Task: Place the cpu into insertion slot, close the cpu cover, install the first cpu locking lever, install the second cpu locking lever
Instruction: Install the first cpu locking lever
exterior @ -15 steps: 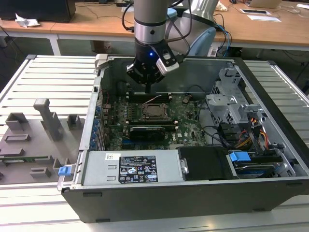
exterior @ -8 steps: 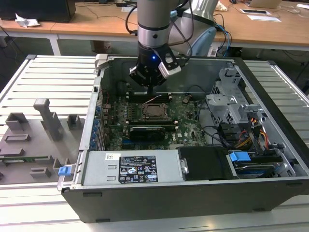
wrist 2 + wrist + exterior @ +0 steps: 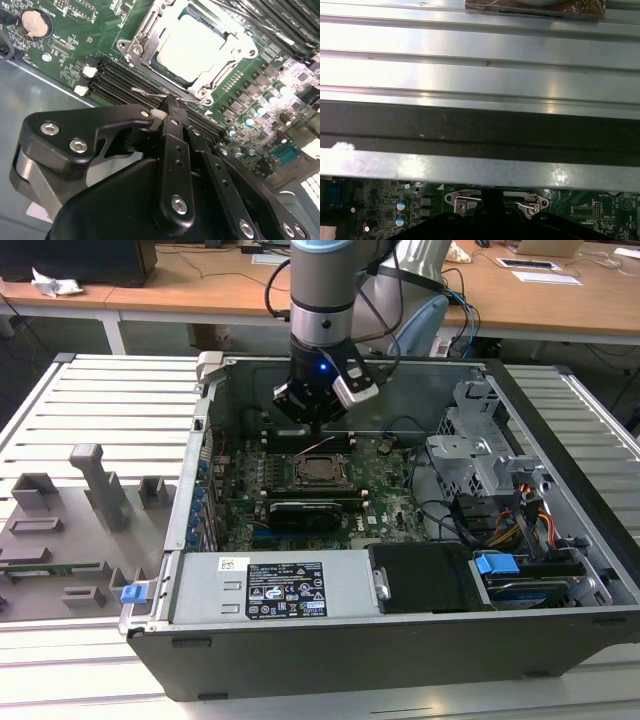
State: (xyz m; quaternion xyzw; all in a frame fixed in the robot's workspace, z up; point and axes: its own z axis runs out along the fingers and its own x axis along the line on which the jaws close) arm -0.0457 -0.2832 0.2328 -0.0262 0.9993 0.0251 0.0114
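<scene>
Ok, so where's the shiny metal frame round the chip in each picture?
Exterior view: the cpu cover lies on the green motherboard, under the claw.
Second wrist view: it frames the cpu, just past the claw.
First wrist view: its edge shows past the claw, beneath the case wall.
Shared landmark: the green motherboard.

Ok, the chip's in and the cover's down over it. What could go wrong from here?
1. The gripper has its fingers together right at the thin wire lever beside the cover. The wire could slip off the tips and spring away.
2. The memory slots lie close under the fingers, so a slip might scrape them.
</scene>
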